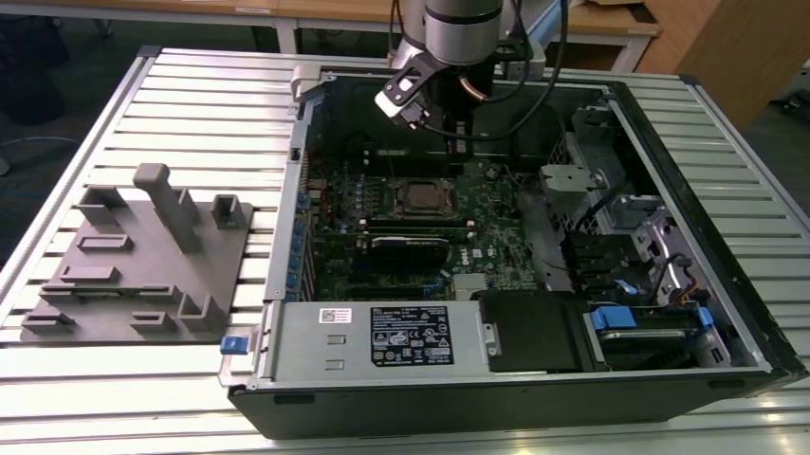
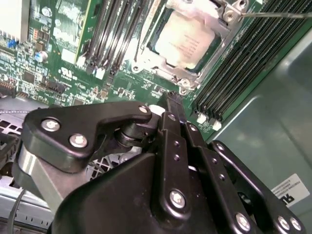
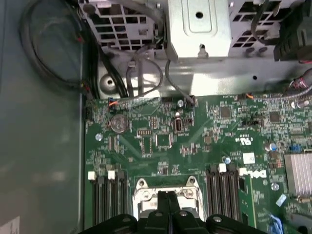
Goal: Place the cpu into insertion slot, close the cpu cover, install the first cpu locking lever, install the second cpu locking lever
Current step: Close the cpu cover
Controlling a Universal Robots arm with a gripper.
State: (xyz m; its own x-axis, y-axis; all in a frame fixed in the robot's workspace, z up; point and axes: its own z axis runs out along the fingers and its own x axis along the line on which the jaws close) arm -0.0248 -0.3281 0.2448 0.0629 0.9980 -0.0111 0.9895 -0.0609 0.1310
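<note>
Cpu: dull silver square, framed by silvery cpu cover.

Open computer case lying flat on a slatted metal table; toward the exterior view's left, a grey moulded fixture with upright posts; inside, labelled silver power supply box, black expansion card; on the green board, coin battery, black memory slots, finned heatsink.

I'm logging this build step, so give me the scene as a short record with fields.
gripper: shut, holding nothing, near the insertion slot
cpu: seated in the insertion slot
cpu cover: lying flat, framing the cpu
computer case: open, on the slatted table
grey fixture: on the table, exterior view's left of the case
</note>
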